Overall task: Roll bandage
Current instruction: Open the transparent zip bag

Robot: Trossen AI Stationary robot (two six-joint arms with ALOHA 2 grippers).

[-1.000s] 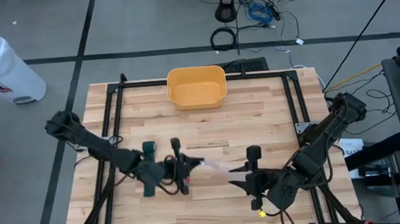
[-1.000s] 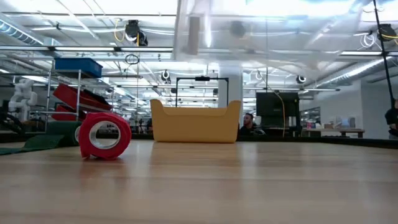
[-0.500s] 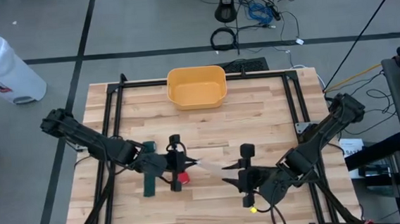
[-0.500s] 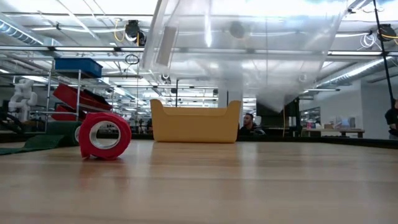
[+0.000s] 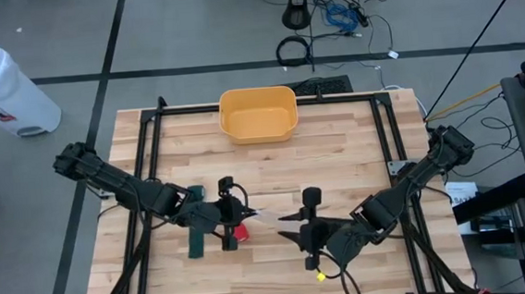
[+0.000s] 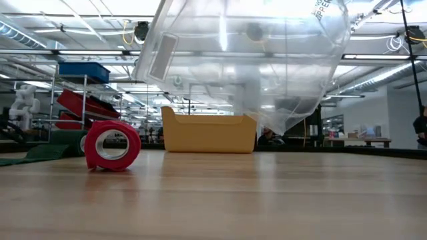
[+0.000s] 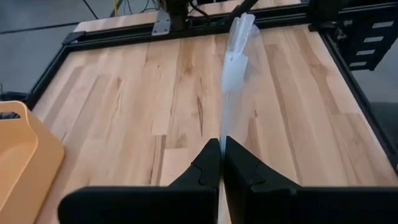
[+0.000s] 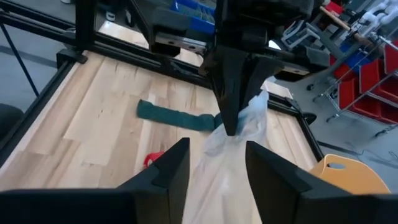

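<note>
The left gripper (image 7: 221, 163) hangs over the middle of the table with its two dark fingers pressed together on the edge of a clear plastic bag (image 7: 235, 56). The bag stretches away from it in a thin sheet toward the right gripper (image 8: 214, 162). That gripper's fingers stand apart on either side of the bag's other end; whether they touch the plastic cannot be told. In the high view the left gripper (image 5: 233, 214) and the right gripper (image 5: 298, 235) face each other above the front half of the table, with the pale bag (image 5: 260, 217) between them.

A red bandage roll (image 5: 240, 232) lies on the wood just beside the left gripper. From table height it (image 6: 112, 144) stands on its edge. A dark green rolled cloth (image 8: 177, 117) lies on the boards near it.

The wooden table (image 5: 338, 160) is edged by a black metal frame. A yellow bin (image 5: 257, 114) sits at its far edge. Beyond are grey floor, a white waste bin (image 5: 4, 89), coiled cables, shelving and ceiling lights.
</note>
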